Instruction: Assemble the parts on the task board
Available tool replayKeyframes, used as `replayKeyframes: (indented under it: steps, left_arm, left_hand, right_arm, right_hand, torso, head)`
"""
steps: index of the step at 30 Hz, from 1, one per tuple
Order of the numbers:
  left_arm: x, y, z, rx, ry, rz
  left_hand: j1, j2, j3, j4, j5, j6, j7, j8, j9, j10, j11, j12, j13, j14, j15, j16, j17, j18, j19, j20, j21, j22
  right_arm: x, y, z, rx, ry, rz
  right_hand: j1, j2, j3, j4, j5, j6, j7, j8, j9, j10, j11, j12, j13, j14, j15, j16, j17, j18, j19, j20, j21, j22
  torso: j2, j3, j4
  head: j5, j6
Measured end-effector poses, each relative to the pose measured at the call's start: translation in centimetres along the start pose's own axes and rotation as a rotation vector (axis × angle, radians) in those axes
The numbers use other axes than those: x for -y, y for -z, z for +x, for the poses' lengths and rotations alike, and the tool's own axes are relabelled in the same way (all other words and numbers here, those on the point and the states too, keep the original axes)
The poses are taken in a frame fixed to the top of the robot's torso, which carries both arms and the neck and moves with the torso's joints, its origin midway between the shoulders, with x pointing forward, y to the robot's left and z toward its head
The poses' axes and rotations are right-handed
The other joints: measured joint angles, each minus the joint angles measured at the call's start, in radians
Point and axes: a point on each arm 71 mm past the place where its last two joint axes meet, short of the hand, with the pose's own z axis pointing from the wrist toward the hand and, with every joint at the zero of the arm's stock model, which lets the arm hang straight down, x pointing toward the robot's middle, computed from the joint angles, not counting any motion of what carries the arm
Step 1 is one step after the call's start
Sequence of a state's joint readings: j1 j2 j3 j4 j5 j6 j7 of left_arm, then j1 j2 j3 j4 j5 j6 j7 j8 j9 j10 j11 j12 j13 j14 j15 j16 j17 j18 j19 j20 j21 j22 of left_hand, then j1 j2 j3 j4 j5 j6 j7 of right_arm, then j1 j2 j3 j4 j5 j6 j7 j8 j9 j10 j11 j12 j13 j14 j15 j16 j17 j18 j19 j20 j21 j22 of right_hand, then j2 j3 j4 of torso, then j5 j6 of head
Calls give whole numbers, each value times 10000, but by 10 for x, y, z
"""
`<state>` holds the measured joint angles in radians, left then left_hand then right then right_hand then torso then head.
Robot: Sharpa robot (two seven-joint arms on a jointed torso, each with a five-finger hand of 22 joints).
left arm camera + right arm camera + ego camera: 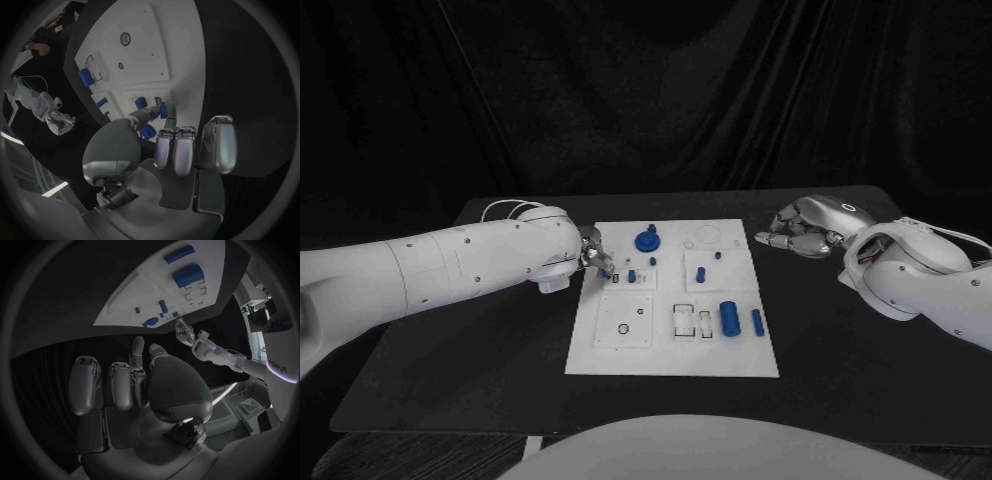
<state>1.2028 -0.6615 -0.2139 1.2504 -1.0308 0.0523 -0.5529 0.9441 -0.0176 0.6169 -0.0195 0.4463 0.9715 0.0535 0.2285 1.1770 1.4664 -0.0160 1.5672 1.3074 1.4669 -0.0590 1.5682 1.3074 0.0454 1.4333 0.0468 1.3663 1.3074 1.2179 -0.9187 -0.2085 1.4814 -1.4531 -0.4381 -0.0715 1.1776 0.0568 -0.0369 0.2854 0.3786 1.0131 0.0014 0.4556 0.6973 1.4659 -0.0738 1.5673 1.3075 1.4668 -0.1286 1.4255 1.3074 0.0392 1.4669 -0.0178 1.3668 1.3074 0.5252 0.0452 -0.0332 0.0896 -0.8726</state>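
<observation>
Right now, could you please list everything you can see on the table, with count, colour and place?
table: one, black, under everything.
task board: one, white plate, middle of the table.
round part: one, blue, far left of the board.
large cylinder: one, blue, near right of the board.
slim cylinder: one, blue, just right of the large cylinder.
small pegs: a few, blue, across the board's middle; exact count unclear.
left hand: one, silver, at the board's left edge, fingertips pinching a small blue part.
right hand: one, silver, off the board's far right corner, fingers curled, holding nothing.
</observation>
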Motion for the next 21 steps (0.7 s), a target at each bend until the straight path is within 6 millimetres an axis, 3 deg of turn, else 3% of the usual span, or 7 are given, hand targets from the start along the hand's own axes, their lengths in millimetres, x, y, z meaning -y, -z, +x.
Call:
replayKeyframes:
  steps: [21]
  left_arm:
    - [4, -5, 6, -66, 36, 169]
  left_hand:
    - [59, 50, -2, 1, -15, -11, 20, 39, 33, 0, 0, 0, 0, 0, 0, 0, 0, 0, 0, 0, -38, -1]
  right_arm:
    - [0, 0, 0, -9, -7, 5]
  right_hand:
    - [0, 0, 0, 0, 0, 0, 0, 1, 1, 0, 0, 0, -1, 0, 0, 0, 0, -1, 0, 0, 0, -1]
  torso:
    - [1, 0, -1]
  head:
    - [-7, 0]
